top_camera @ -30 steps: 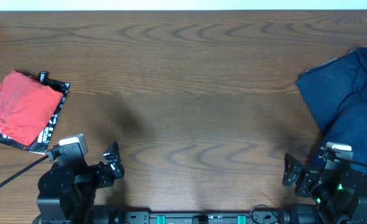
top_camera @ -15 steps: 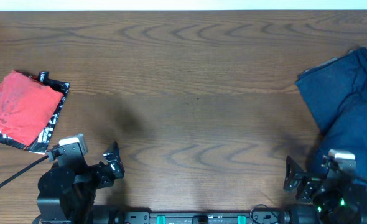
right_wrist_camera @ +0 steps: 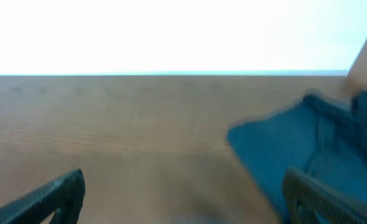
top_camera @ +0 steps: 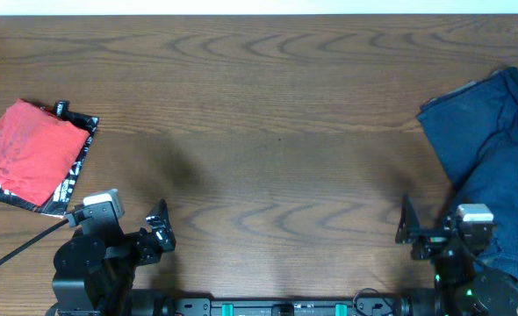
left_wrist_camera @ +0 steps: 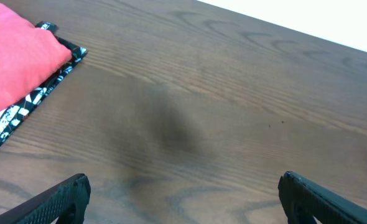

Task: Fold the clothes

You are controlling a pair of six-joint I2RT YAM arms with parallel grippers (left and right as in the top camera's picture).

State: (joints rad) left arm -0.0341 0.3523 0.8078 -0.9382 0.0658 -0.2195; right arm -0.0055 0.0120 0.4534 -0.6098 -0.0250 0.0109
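Note:
A folded coral-red T-shirt point(top_camera: 26, 151) lies at the far left on top of a folded black graphic-print tee point(top_camera: 76, 167); both show in the left wrist view, the red one point(left_wrist_camera: 15, 59) over the black one point(left_wrist_camera: 43, 93). A rumpled navy-blue garment point(top_camera: 492, 158) lies at the far right and shows in the right wrist view point(right_wrist_camera: 295, 149). My left gripper point(top_camera: 158, 230) is open and empty near the front edge, right of the stack. My right gripper point(top_camera: 414, 233) is open and empty at the front right, beside the navy garment's left edge.
The wooden table point(top_camera: 268, 132) runs between the two clothes piles. A black cable point(top_camera: 13, 250) trails from the left arm's wrist to the front left edge. The table's far edge meets a white background.
The right arm has shifted and turned at the front right, its gripper moving slightly toward the far edge. The left arm and the clothes have not moved.

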